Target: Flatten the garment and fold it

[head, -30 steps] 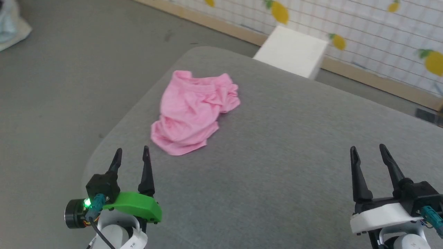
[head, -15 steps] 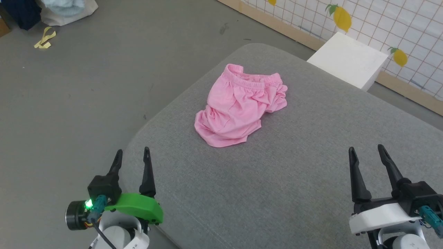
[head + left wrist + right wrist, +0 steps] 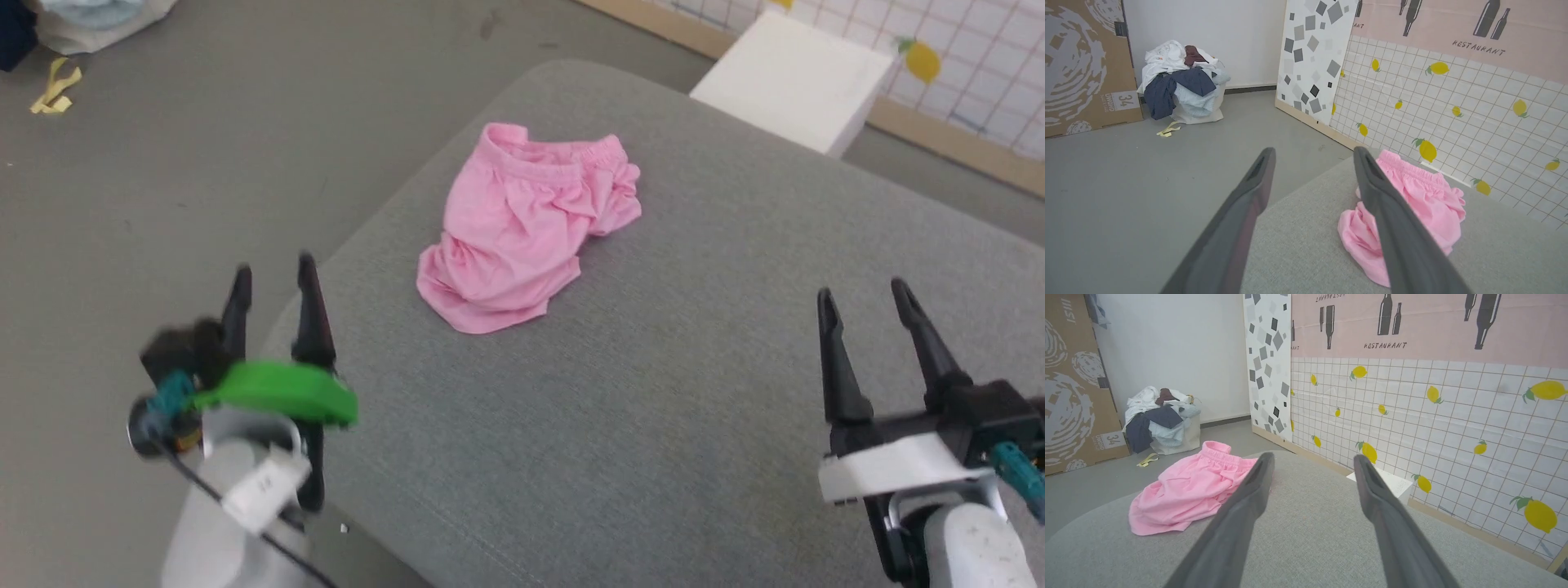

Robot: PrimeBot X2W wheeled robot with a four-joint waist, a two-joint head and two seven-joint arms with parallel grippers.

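Two grippers are held open over a grey cushion (image 3: 653, 408), with the garment (image 3: 522, 224) lying crumpled beyond them.
At the left, the left gripper (image 3: 274, 265) is seen with its two dark fingers apart and nothing between them, above the cushion's left edge and the grey floor (image 3: 163, 163). Toward the middle, the garment, a pink pair of shorts, is laid wrinkled on the far left part of the cushion, its gathered waistband turned away from the robot; it is touched by neither gripper. Further right, a white box (image 3: 792, 77) is set on the floor beyond the cushion. At the right, the right gripper (image 3: 861, 288) is held with fingers likewise spread and empty, well apart from the garment.
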